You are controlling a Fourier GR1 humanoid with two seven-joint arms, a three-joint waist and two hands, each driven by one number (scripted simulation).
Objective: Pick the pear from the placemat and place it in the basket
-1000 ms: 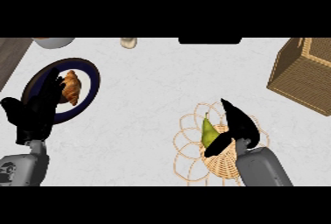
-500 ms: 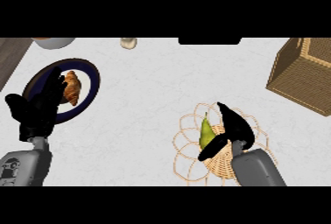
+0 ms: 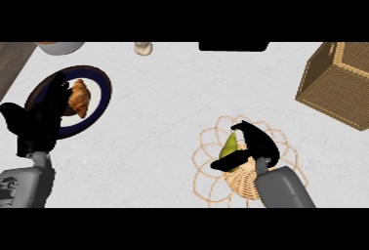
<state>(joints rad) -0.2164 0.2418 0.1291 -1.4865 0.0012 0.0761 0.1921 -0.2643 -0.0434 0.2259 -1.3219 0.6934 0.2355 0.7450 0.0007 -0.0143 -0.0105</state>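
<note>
The green pear [image 3: 228,146] lies upright on the wicker placemat [image 3: 239,179] at the lower right. My right hand [image 3: 254,145] is against its right side, fingers curled over its top and the thumb hooked under its lower end. The woven basket [image 3: 338,83] stands at the right edge, well above and to the right of the placemat. At the left edge my left hand [image 3: 36,124] rests open, fingers up, covering part of a plate.
A dark blue plate [image 3: 99,90] with a croissant [image 3: 79,97] sits at the left. Along the back edge are a white cup [image 3: 61,47], a small shaker [image 3: 143,48] and a black object [image 3: 234,46]. White counter lies between placemat and basket.
My right hand has shifted left and down onto the pear, and its fingers have bent from straight to curled around it. The left hand has barely moved.
</note>
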